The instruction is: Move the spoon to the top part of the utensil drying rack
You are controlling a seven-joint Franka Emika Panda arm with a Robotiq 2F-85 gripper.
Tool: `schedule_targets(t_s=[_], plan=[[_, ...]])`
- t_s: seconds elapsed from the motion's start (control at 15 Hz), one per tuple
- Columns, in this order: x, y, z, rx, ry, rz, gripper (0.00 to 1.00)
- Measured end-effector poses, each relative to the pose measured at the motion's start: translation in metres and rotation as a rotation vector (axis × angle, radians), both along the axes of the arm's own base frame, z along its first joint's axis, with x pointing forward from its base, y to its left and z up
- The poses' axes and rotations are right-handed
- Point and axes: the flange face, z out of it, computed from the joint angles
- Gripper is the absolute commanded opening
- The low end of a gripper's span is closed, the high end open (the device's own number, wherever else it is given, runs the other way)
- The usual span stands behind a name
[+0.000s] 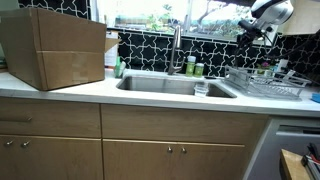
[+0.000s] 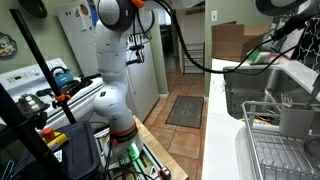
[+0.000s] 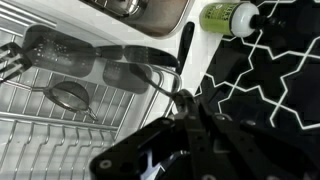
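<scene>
The utensil drying rack (image 1: 265,86) of thin silver wire stands on the counter beside the sink; it also shows in an exterior view (image 2: 283,152) and in the wrist view (image 3: 40,130). My gripper (image 1: 262,22) hangs high above the rack, also seen in an exterior view (image 2: 284,32). In the wrist view its dark fingers (image 3: 184,100) meet at the tips around a thin curved metal piece, which looks like the spoon (image 3: 181,94). The rest of the spoon reaches out from the fingers.
A grey see-through utensil holder (image 3: 62,55) and a small strainer (image 3: 68,95) sit in the rack. A green bottle (image 3: 228,15) and a black handle (image 3: 185,45) lie by the tiled wall. A steel sink (image 1: 170,84), a faucet (image 1: 176,50) and a cardboard box (image 1: 55,48) are left of the rack.
</scene>
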Motion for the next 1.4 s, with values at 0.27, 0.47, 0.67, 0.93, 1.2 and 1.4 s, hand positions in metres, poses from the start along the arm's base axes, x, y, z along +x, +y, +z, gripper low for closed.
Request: schedule_targets(t_s=[0.27,0.47,0.67,0.93,1.2,1.4], plan=[[0.004,-0.006,-0.021,0.014,0.033,0.003,0.04],[0.006,-0.009,-0.034,0.024,0.052,0.003,0.39],[0.008,-0.009,-0.04,0.032,0.061,0.005,0.61],[0.006,-0.007,-0.03,0.026,0.049,0.004,0.9],[-0.006,0.002,-0.009,0.038,0.072,0.032,1.0],[-0.026,0.018,0.011,0.104,0.138,0.078,1.0]])
